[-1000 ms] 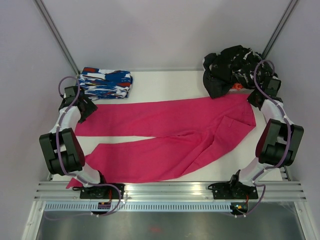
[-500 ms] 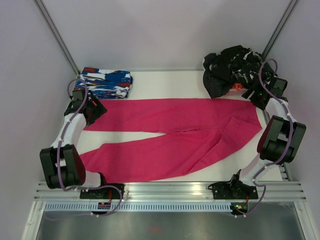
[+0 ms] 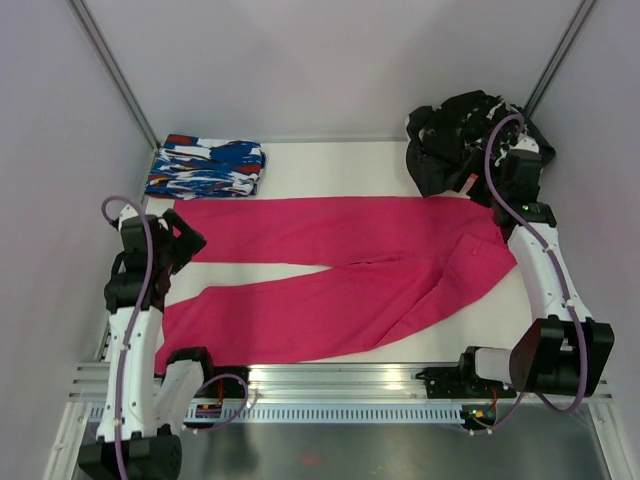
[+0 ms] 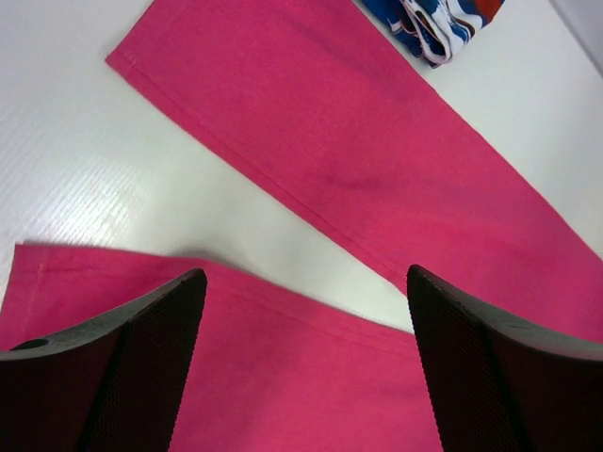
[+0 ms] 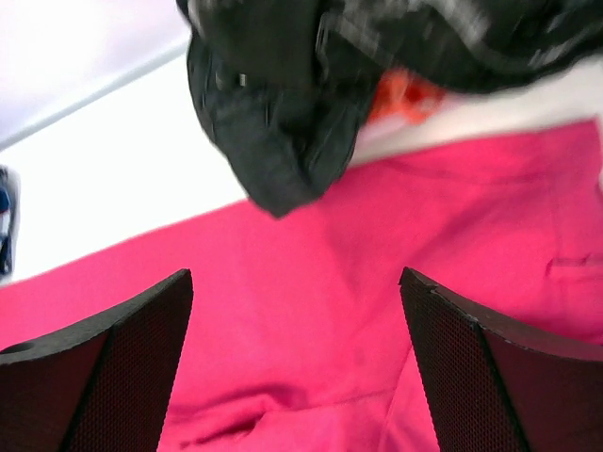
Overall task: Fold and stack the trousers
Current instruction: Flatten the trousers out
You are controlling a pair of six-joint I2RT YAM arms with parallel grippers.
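The magenta-pink trousers (image 3: 340,235) lie spread flat on the white table, waist at the right and both legs running left, with a gap between the leg ends. My left gripper (image 3: 178,246) hangs open above the leg ends; in the left wrist view its fingers (image 4: 151,348) straddle the nearer leg (image 4: 283,377) without touching it. My right gripper (image 3: 503,192) hangs open above the waist end, and the right wrist view shows pink cloth (image 5: 311,311) below its empty jaws.
A folded blue, white and red patterned garment (image 3: 206,168) lies at the back left, just beyond the far leg. A heap of black clothes (image 3: 462,135) with something orange (image 5: 405,99) under it sits at the back right, touching the waist.
The right gripper opened and let go of the waist; the left one opened wider. Both arms rose off the cloth. The trousers, skewed a second ago, now lie straighter and flatter.
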